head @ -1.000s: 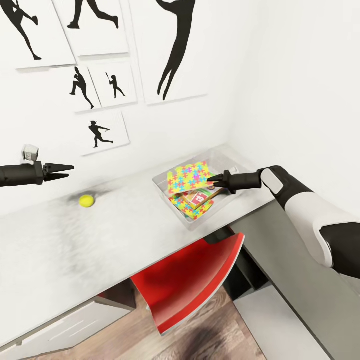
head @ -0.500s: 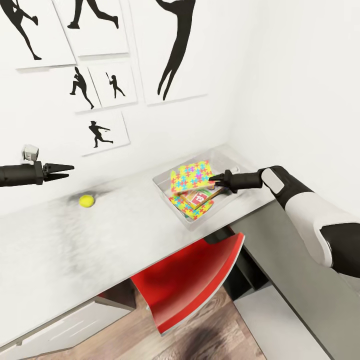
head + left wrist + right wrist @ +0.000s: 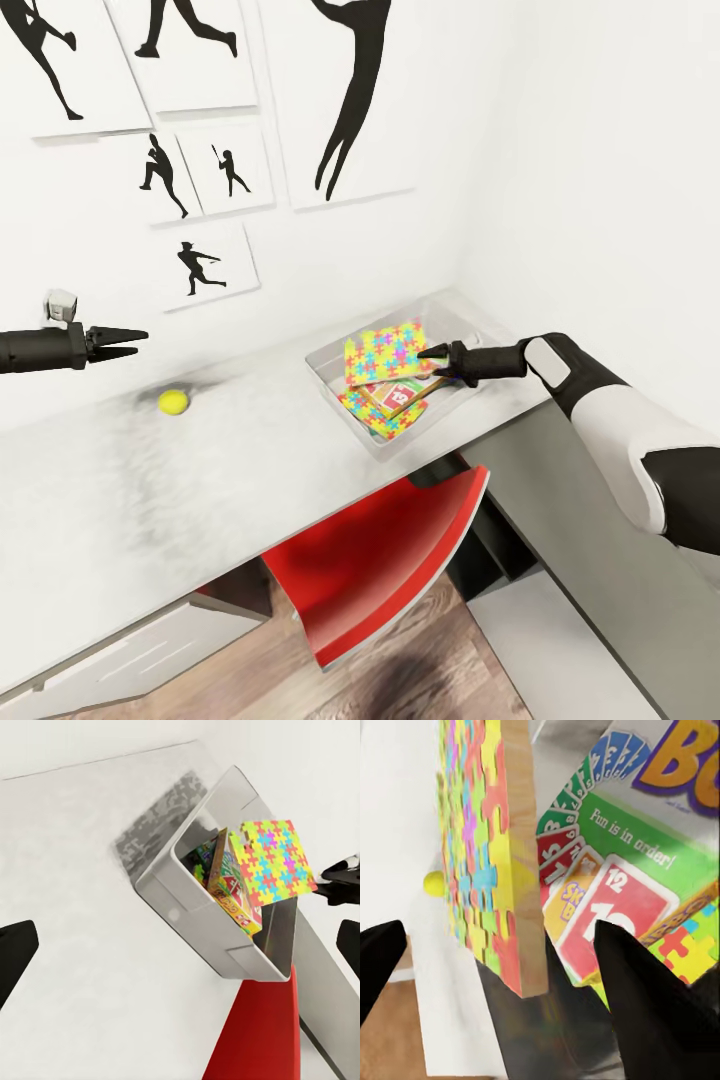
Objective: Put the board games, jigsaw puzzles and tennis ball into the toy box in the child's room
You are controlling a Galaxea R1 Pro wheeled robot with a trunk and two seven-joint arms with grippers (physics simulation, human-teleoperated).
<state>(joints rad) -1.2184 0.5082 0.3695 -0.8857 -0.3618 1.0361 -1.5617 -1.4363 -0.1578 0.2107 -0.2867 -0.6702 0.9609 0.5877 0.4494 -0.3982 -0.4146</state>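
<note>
white walls meet in a corner at one o'clock. black silhouette posters (image 3: 190, 140) of athletes hang from ten to twelve o'clock. a red chair (image 3: 385, 560) stands at six o'clock on a brown wood floor (image 3: 440, 670).

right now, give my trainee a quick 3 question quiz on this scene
1. True or false: the ball lies in the toy box.
2. Which gripper is at the tilted puzzle? A left B right
3. Fill in: the SKIP-BO box lies ____ the toy box.

Key: 1 false, it is on the table. 2 B, the right gripper; the left gripper hangs open above the table. 3 inside.
</note>
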